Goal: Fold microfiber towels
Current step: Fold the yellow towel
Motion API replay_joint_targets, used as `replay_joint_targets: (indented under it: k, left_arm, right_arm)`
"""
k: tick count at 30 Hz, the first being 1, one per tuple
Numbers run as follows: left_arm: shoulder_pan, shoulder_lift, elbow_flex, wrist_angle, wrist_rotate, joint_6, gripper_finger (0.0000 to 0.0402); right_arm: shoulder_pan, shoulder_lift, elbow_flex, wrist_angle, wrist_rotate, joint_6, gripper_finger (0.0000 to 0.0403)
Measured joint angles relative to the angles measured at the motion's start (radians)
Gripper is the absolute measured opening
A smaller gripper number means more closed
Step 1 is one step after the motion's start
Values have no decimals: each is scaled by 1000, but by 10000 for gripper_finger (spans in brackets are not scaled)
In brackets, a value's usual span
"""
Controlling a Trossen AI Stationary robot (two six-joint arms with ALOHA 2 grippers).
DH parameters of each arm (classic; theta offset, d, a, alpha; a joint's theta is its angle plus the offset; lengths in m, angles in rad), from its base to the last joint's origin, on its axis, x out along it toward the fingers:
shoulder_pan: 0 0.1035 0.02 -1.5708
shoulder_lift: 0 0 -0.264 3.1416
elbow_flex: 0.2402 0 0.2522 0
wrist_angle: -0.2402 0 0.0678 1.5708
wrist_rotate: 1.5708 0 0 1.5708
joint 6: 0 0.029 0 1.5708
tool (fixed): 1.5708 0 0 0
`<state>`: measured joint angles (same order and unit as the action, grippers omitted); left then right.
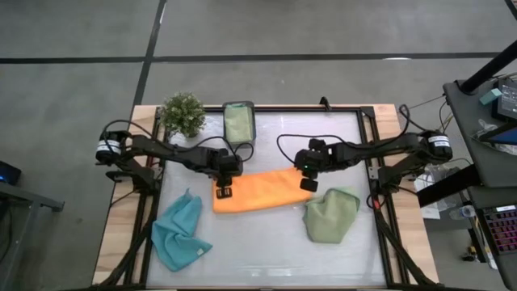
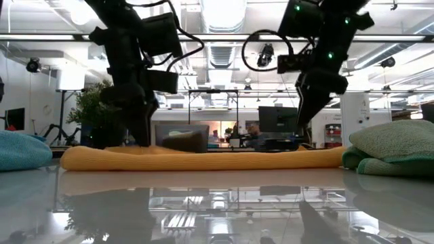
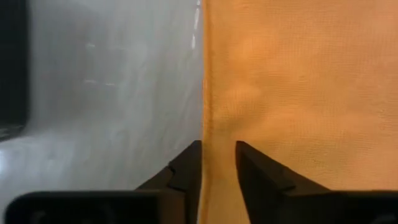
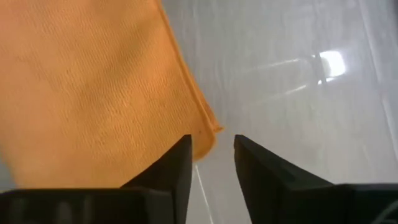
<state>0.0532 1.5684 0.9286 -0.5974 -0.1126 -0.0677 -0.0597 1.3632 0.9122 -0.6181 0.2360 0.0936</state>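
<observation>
The orange towel (image 1: 257,191) lies folded in a long flat strip at the table's middle, and it also shows in the low view (image 2: 203,159). My left gripper (image 1: 224,189) is down at the strip's left end, fingers a little apart astride its edge (image 3: 205,124). My right gripper (image 1: 308,183) hangs above the strip's right end, open by a narrow gap, with the towel's corner (image 4: 208,132) just ahead of its fingertips. A light blue towel (image 1: 179,232) lies crumpled at the near left. A sage green towel (image 1: 331,214) lies bunched at the near right. My left gripper points down at the left end of the orange towel, one finger (image 3: 186,177) over bare table and the other (image 3: 264,177) over the cloth. The cloth between them lies flat. I cannot tell whether the fingertips touch it.
A small dark box (image 1: 238,123) with a green cloth in it stands at the far edge, and a potted plant (image 1: 182,113) stands at the far left. Bare table shows along the near edge between the blue and green towels.
</observation>
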Motion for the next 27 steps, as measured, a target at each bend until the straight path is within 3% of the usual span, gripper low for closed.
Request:
replay_joint_targets:
  k: [7,14,23,27]
  left_arm:
    - [-1,-53,34,-49,-43,25,122]
    - [-45,-126,14,13,-27,21,122]
    - [-133,-133,-105,147,-22,-77,75]
    - [-138,-133,-181,232,-26,-161,50]
  right_arm:
    - [13,-3,57,-32,-25,6,130]
    - [34,-1,2,83,-59,11,96]
    - [40,6,-133,369,-86,21,23]
    - [40,31,-166,452,-87,20,10]
